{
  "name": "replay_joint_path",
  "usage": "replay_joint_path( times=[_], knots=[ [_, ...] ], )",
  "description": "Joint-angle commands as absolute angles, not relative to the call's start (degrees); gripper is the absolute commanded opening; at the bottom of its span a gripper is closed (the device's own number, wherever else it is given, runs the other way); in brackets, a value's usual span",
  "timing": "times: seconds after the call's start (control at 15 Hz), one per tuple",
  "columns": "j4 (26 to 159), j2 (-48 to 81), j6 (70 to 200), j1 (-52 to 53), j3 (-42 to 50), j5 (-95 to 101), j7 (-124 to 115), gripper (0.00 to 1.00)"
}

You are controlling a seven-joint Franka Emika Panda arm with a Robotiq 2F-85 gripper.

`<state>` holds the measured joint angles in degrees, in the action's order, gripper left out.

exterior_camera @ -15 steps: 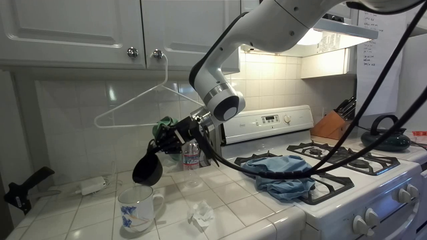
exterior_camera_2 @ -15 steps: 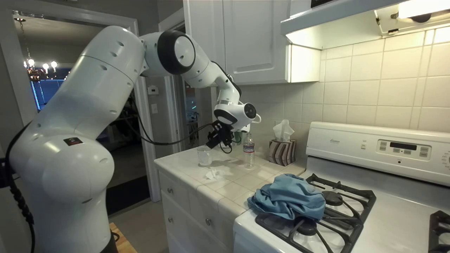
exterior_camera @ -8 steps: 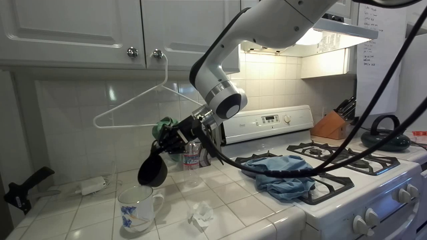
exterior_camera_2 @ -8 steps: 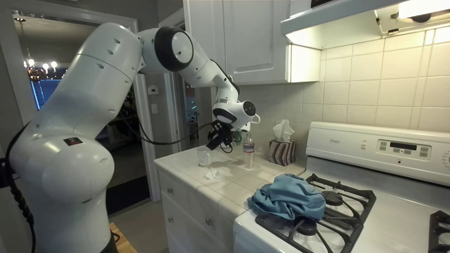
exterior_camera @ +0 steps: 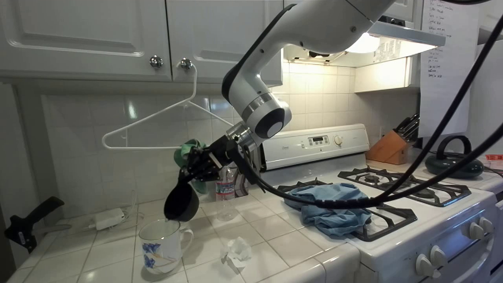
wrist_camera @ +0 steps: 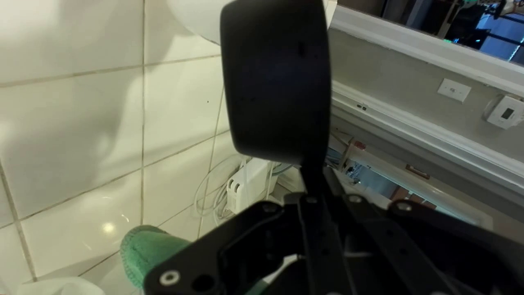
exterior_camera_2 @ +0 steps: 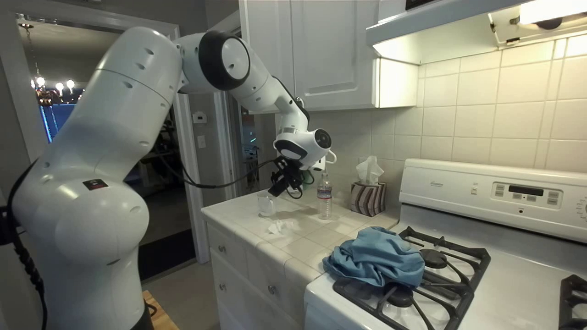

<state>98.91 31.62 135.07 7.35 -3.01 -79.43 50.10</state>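
My gripper [exterior_camera: 188,175] is shut on the handle of a black scoop [exterior_camera: 181,202], whose bowl hangs tilted from the fingertips. In the wrist view the scoop [wrist_camera: 278,82] fills the upper middle, its handle running down between the fingers. Just below the bowl, a white mug [exterior_camera: 160,247] with blue flowers stands upright on the tiled counter; in an exterior view the bowl's lower edge overlaps the mug's back rim. What the scoop or the mug contains cannot be seen. In another exterior view the mug [exterior_camera_2: 266,204] sits slightly left of the gripper [exterior_camera_2: 279,184].
A white hanger [exterior_camera: 145,148] dangles from a cabinet knob behind the arm, near a green cloth [exterior_camera: 192,151]. Close by stand a plastic bottle [exterior_camera: 225,190] and a tissue box [exterior_camera_2: 368,199]. Crumpled paper [exterior_camera: 238,252], a white charger [exterior_camera: 109,218] and a blue cloth [exterior_camera: 330,210] lie around.
In an exterior view the scoop has shifted right and slightly down, its bowl now over the mug's handle side. The hanger and green cloth have swung a little left. The grip is unchanged.
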Motion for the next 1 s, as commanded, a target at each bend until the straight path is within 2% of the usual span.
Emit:
replay_joint_path(
  times=[0.0,0.93],
  knots=[
    [101.21,29.22,136.88,7.57,-3.79,-77.28,47.33,0.01],
    [100.60,28.20,142.30,9.77,-5.47,-66.18,35.20,0.01]
  ],
)
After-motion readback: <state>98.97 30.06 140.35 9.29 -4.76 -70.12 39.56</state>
